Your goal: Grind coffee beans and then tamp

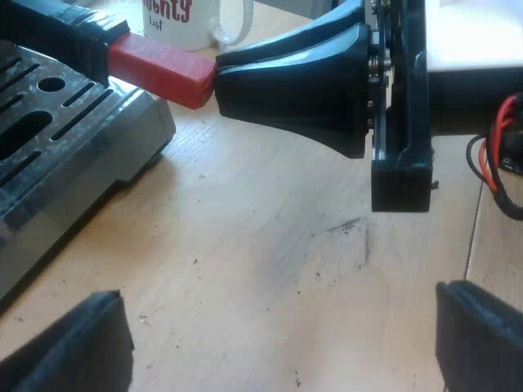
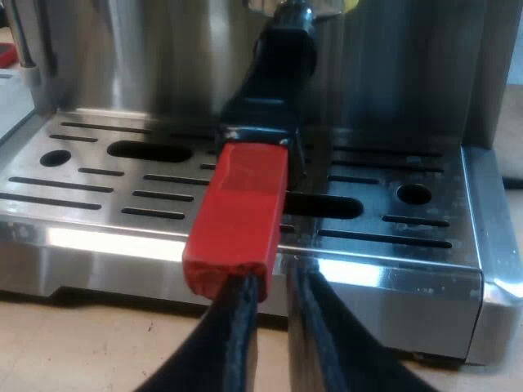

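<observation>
The holder is locked into the espresso machine's front; its dark handle (image 2: 274, 73) runs out over the slotted metal drip tray (image 2: 392, 229) and ends in a red block (image 2: 237, 212). My right gripper (image 2: 274, 282) is shut with nothing between its fingers, its tips against the side of the red end near its outer face. From the left wrist view, that right gripper (image 1: 221, 73) touches the red end (image 1: 159, 67) beside the drip tray (image 1: 49, 139). My left gripper (image 1: 278, 327) is open, low over bare wooden table, a short way from the tray.
A white mug (image 1: 184, 20) with red lettering stands on the table just beyond the red end and the right gripper. The wooden tabletop (image 1: 270, 245) stretches between my left gripper and the machine's base.
</observation>
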`<state>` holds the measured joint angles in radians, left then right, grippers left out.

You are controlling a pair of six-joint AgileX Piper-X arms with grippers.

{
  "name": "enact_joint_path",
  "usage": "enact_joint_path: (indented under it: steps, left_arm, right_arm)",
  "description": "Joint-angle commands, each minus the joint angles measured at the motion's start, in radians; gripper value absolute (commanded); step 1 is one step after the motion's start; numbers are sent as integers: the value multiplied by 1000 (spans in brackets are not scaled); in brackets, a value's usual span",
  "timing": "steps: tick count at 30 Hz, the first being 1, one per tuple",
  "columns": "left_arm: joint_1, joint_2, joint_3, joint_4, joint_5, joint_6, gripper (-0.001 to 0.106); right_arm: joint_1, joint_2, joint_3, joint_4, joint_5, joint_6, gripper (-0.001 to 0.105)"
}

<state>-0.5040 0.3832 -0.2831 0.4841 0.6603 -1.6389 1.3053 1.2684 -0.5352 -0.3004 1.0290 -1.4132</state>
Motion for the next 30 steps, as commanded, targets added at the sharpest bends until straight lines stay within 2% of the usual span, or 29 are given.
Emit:
enact_joint_path:
  steps: [1, 7, 15, 23, 24, 25, 29, 30]
  left_arm:
    - [-5, 0, -1, -15, 10, -9, 78]
    - [-5, 0, -1, -15, 10, -9, 78]
    - [-5, 0, -1, -15, 10, -9, 78]
    - [-5, 0, -1, -18, 10, -9, 78]
    - [-5, 0, -1, -18, 10, -5, 78]
    - [-5, 0, -1, -18, 10, 0, 78]
    - [-5, -5, -5, -18, 10, 8, 78]
    - [-5, -17, -9, -18, 10, 8, 78]
  right_arm:
    - [-36, 2, -9, -29, 51, -11, 13]
    - [-69, 2, -9, -71, 6, -83, 13]
    - [-54, 2, -9, -15, 6, -83, 13]
    - [45, 2, -9, 131, 6, -39, 15]
    - [55, 2, -9, 143, 6, -22, 19]
    - [66, -1, -9, 158, 6, 0, 27]
    - [74, -1, -9, 168, 6, 10, 33]
    - [96, -1, -9, 171, 15, 14, 50]
